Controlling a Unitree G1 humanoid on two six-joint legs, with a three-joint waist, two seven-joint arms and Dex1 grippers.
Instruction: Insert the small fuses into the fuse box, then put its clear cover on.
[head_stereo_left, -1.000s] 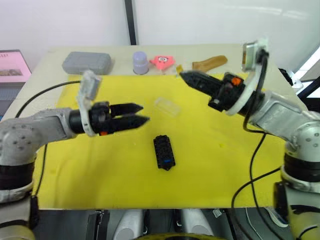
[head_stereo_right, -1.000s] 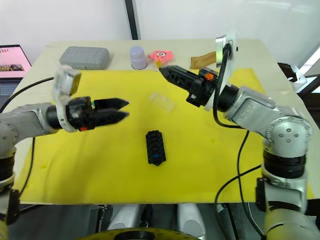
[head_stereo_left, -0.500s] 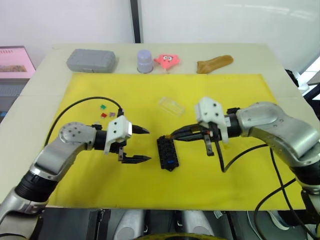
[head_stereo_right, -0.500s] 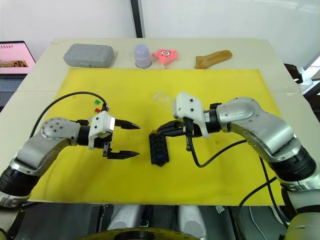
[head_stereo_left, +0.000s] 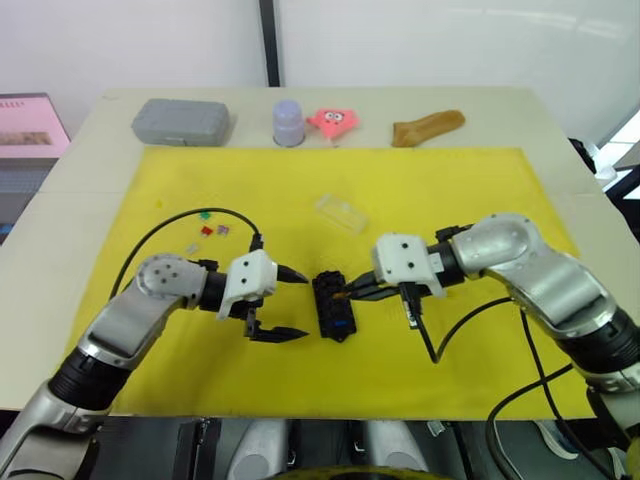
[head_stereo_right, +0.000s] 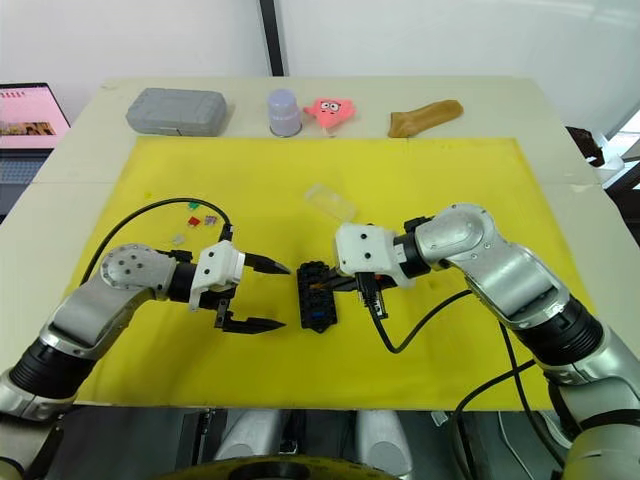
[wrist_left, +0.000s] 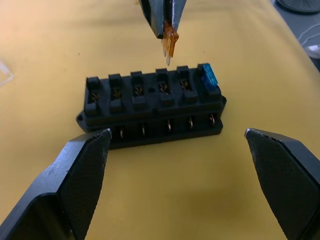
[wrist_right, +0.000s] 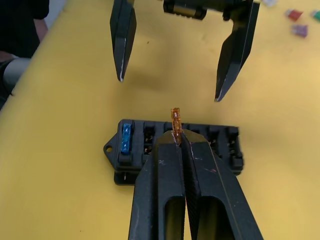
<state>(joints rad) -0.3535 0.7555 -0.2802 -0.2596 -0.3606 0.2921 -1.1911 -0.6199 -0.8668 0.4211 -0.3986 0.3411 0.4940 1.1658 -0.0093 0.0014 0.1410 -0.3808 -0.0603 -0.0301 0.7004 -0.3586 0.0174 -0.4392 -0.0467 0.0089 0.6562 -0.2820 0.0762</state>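
Right wrist view shows my right pincer (wrist_right: 176, 142) clamped on an amber fuse (wrist_right: 175, 121), blades pointing out past the tips, hovering just above the fuse box (wrist_right: 177, 147). That box lies on the yellow mat (head_stereo_left: 450, 190) in the middle of the table (head_stereo_left: 90, 150), its long axis running across the line of both my pincers, so the slot rows lie end-on to me. One blue fuse (wrist_left: 208, 76) already sits in an end slot; the other slots look empty. From the left wrist, the amber blades hang close over a slot two places from the blue one, not yet in. My left pincer (head_stereo_left: 283, 304) stands wide open just beside the box on the opposite side, touching nothing. The right arm is the one placed to push down. Spare fuses (head_stereo_left: 207, 230) lie on the mat well off to my left, and the clear cover (head_stereo_left: 339, 213) rests beyond the box. Half a second ago both pincers were a little farther from the box; they have closed in.
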